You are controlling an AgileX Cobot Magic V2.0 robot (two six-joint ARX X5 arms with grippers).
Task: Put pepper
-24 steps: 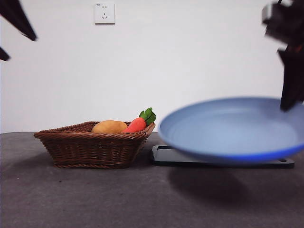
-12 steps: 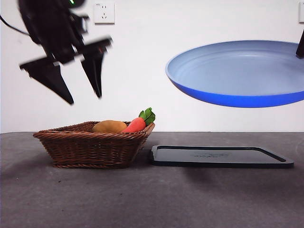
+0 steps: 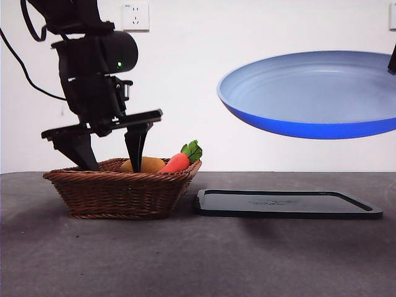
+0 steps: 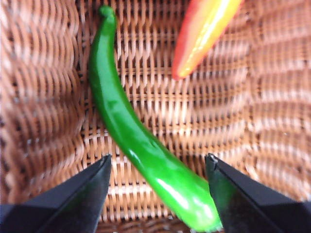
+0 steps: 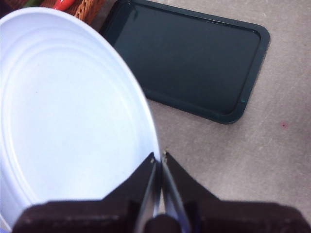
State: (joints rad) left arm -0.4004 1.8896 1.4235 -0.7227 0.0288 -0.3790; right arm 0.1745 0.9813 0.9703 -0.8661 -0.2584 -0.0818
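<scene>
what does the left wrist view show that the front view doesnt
Only the left wrist view shows the pepper, lying on the basket floor between the open jaws of the left gripper.

Only the front view shows the potato, the carrot's leafy top, the black tray, the wall socket, and the blue plate held in the air above the tray; the right wrist view shows the right gripper clamped on its rim.

Both show the basket, the carrot and the left gripper lowered into the basket.

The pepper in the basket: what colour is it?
Glossy green pepper, clearest in the left wrist view.
</scene>
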